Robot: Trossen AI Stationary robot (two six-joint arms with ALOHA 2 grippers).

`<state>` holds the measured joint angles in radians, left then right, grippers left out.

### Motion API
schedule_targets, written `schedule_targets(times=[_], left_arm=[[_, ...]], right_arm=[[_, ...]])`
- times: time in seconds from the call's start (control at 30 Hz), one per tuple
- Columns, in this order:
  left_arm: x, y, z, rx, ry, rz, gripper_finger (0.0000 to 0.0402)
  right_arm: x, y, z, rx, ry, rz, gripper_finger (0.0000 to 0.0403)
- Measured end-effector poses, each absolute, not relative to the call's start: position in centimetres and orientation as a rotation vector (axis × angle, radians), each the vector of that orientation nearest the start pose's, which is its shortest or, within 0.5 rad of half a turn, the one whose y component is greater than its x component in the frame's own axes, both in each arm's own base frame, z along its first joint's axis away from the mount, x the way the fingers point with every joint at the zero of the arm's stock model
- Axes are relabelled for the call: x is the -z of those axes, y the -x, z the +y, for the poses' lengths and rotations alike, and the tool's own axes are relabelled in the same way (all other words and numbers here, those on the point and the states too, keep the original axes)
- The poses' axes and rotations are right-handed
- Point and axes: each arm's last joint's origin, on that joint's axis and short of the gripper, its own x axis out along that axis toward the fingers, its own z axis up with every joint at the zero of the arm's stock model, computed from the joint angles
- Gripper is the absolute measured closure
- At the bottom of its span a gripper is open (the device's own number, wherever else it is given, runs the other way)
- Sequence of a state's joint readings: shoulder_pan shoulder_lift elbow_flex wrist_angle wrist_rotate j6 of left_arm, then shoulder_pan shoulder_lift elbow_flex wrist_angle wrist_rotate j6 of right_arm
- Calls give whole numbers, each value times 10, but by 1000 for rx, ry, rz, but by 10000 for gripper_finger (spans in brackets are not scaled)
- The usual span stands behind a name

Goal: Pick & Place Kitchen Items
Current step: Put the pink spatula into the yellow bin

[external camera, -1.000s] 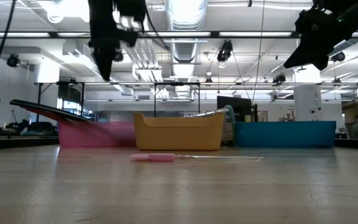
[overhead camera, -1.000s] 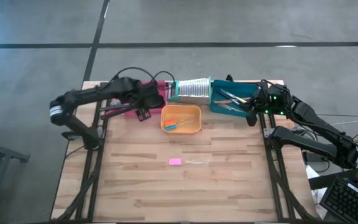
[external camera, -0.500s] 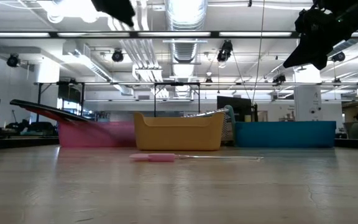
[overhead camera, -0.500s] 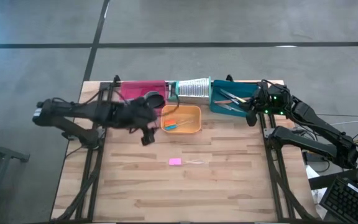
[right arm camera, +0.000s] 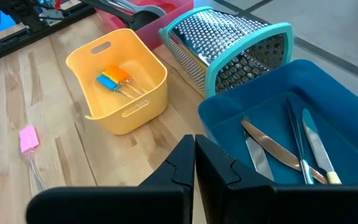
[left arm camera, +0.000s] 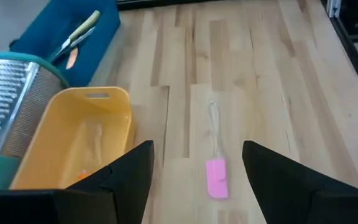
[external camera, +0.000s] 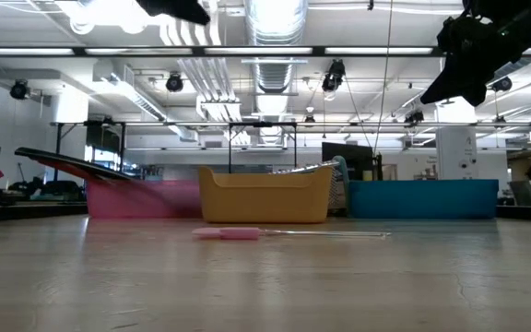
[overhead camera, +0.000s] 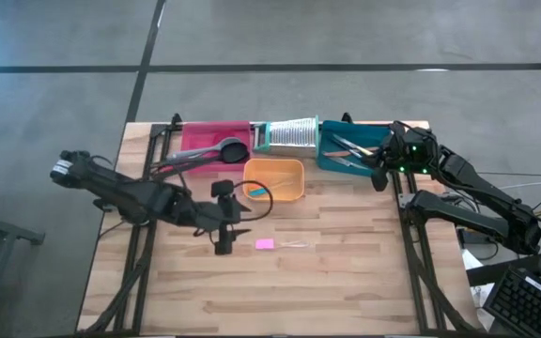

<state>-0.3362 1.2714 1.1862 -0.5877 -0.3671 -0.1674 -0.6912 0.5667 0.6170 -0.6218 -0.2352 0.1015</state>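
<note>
Left claw (overhead camera: pixel 224 235) hangs released just beside the pink piece (overhead camera: pixel 265 244) lying on the bare surface (overhead camera: pixel 346 282); its thin clear handle could skid from a careless pinch. Right claw (overhead camera: pixel 380 174), clenched and empty, waits over the teal tray (overhead camera: pixel 332 158)

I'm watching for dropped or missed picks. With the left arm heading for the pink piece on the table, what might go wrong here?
1. The small pink piece with a thin clear handle lies flat on the wooden table, so the open left gripper may slip off it.
2. The orange rectangular tray sits close by; a swing could bump it.
</note>
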Motion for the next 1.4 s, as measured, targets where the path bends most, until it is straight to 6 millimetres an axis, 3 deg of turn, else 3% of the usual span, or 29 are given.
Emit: schedule_targets(times=[0.23, 0.4, 0.7, 1.07, 1.4], left_arm=[[-282, -257, -79, -80, -52, 616, 152], [-255, -255, -76, -65, -81, 628, 152], [-237, -261, -79, -55, -52, 613, 153], [-194, -309, -96, -18, -197, 884, 154], [-186, -341, -111, 150, -250, 1013, 154]], right_arm=[[-265, -97, -71, 470, -355, 492, 394], [-265, -97, -71, 470, -353, 489, 394], [-265, -97, -72, 470, -353, 482, 394], [-266, -98, -72, 470, -349, 474, 394], [-261, -98, -72, 470, -353, 486, 394]])
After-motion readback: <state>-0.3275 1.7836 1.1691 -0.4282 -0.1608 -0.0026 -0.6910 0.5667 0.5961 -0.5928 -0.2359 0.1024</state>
